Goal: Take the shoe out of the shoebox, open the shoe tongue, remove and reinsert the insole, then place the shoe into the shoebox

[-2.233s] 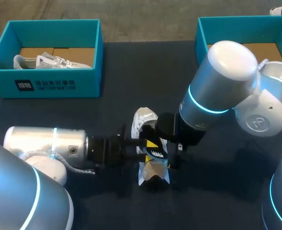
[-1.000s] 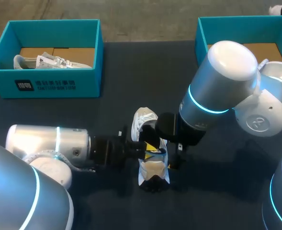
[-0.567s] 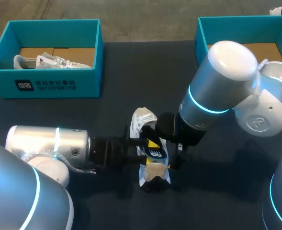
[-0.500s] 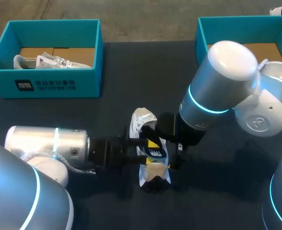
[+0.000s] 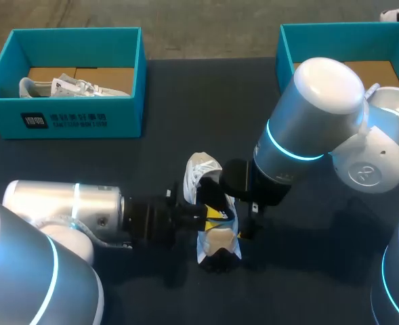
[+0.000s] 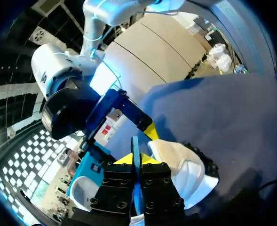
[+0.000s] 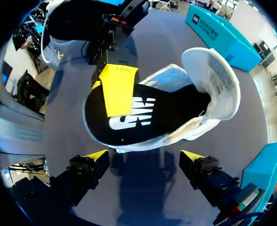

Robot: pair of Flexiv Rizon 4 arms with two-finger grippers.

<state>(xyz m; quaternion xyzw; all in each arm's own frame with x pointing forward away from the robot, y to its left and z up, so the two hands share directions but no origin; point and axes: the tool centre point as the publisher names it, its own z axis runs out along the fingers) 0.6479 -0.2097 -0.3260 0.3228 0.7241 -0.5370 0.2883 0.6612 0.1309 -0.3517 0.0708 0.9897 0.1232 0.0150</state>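
A white shoe (image 5: 202, 172) lies on the dark table (image 5: 185, 95) in the middle, its white tongue (image 7: 214, 77) folded back. The black insole (image 7: 152, 115) with a white logo lies over the shoe's opening. My left gripper (image 6: 137, 160) comes in from the left and is shut on the insole's heel edge (image 6: 135, 148); one of its fingertips (image 7: 117, 87) rests on top of the insole. My right gripper (image 7: 144, 162) hangs just over the shoe, open wide, its fingers to either side and touching nothing. In the head view the right arm (image 5: 307, 128) covers part of the shoe.
A teal shoebox (image 5: 64, 120) at the back left holds another white shoe (image 5: 70, 87). A second teal shoebox (image 5: 334, 34) stands at the back right, partly behind my right arm. Bare table lies between the boxes and in front of the shoe.
My left gripper opened briefly and has shut again on the insole's edge, and the left arm has drawn back slightly to the left. The right arm has stayed still.
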